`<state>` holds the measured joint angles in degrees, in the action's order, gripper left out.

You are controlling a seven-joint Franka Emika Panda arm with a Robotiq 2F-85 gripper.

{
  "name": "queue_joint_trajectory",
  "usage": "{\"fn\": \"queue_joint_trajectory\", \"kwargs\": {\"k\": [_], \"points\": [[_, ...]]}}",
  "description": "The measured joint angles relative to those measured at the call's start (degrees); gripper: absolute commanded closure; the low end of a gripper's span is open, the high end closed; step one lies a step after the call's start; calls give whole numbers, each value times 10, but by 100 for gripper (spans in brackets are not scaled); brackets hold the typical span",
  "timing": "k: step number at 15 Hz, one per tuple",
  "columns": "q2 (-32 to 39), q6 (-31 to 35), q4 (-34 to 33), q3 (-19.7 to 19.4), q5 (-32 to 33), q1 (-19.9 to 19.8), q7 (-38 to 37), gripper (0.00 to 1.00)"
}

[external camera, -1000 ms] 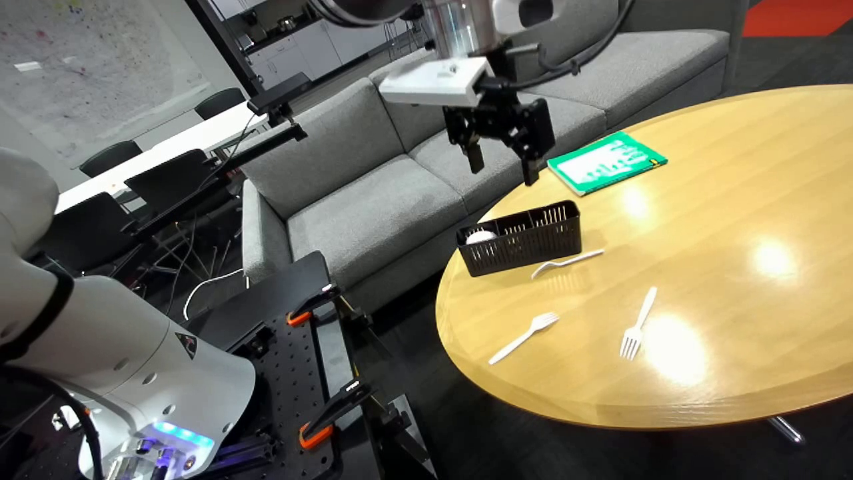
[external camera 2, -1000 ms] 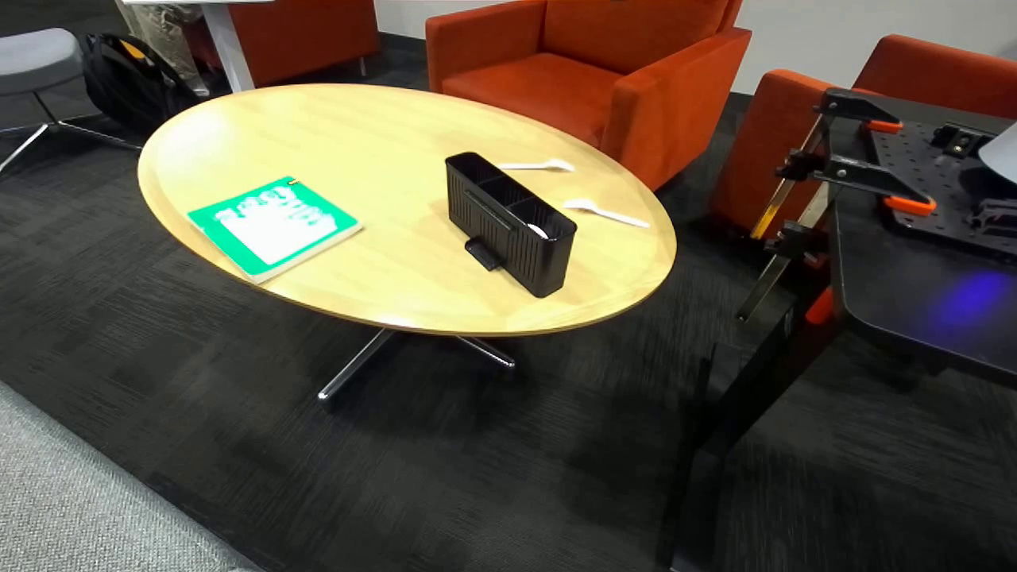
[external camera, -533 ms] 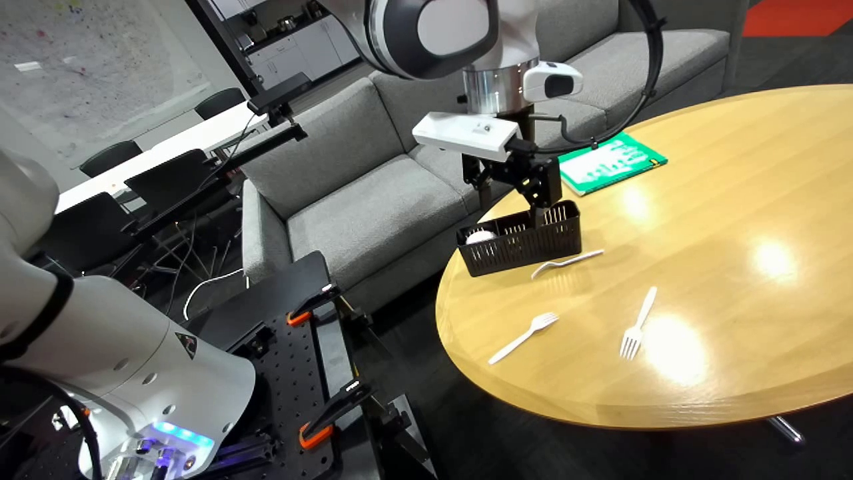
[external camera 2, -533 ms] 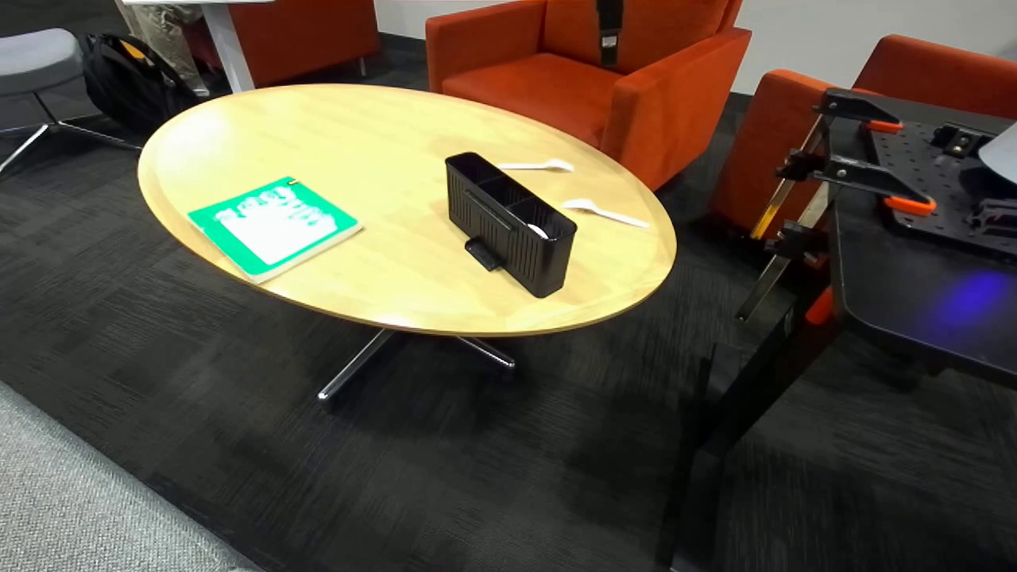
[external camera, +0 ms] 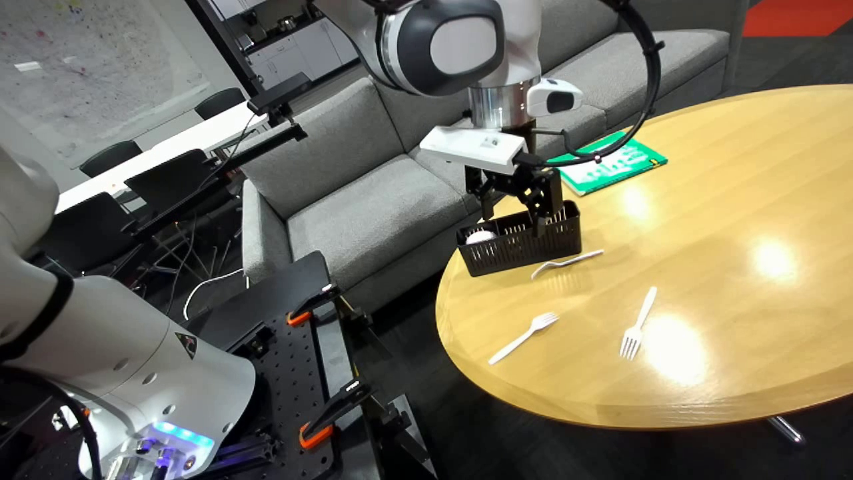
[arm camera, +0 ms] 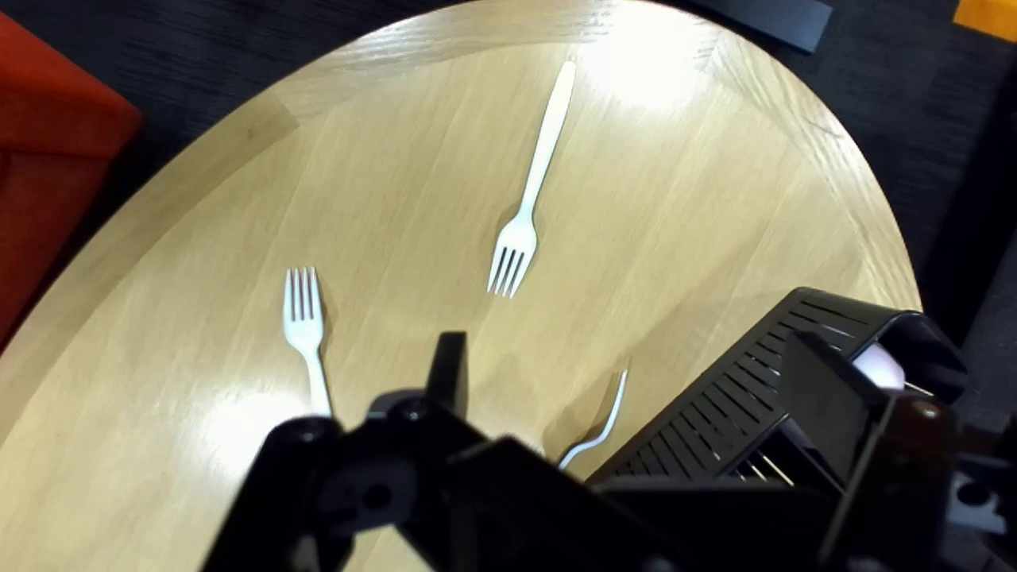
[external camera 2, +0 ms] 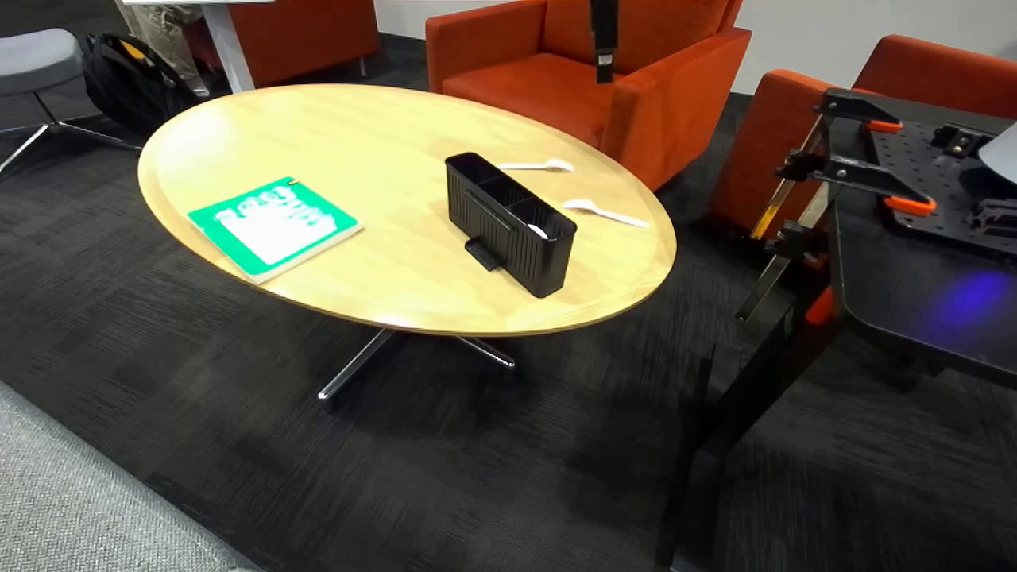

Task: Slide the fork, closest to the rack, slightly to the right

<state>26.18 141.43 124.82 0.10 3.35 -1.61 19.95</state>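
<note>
The fork nearest the rack, a slim white fork (external camera: pixel 566 263), lies beside the rack's long slotted side in an exterior view. In the wrist view the fork (arm camera: pixel 609 421) shows edge-on, its lower part hidden by the gripper. The black rack (external camera: pixel 492 257) stands near the table's end, with a white item inside. It also shows in an exterior view (external camera 2: pixel 512 230), where it hides the near fork. My gripper (external camera: pixel 513 221) is open and empty above the rack. In the wrist view the gripper's (arm camera: pixel 632 345) fingers are wide apart, one over the rack, one over the table.
Two other white forks (external camera: pixel 526 338) (external camera: pixel 638 325) lie farther from the rack on the oval wooden table (external camera: pixel 733 333). A green-and-white book (external camera: pixel 610 163) lies past the rack. A grey sofa (external camera: pixel 380 207) stands beside the table.
The gripper has come down toward the rack in an exterior view, mostly in the first half second, then slightly lower. It stays open. Forks and rack have not moved.
</note>
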Motion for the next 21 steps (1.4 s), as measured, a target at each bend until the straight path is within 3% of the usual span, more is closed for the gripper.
{"fn": "queue_joint_trajectory", "kwargs": {"k": [4,5,6,9,15,21], "points": [[64,103,-10,14,22,-7,40,0],[82,129,-14,23,23,-17,63,25],[101,151,-19,36,23,-32,90,28],[159,190,-47,87,26,-92,181,51],[264,191,-135,159,35,-172,367,97],[326,185,-201,187,33,-181,453,99]]}}
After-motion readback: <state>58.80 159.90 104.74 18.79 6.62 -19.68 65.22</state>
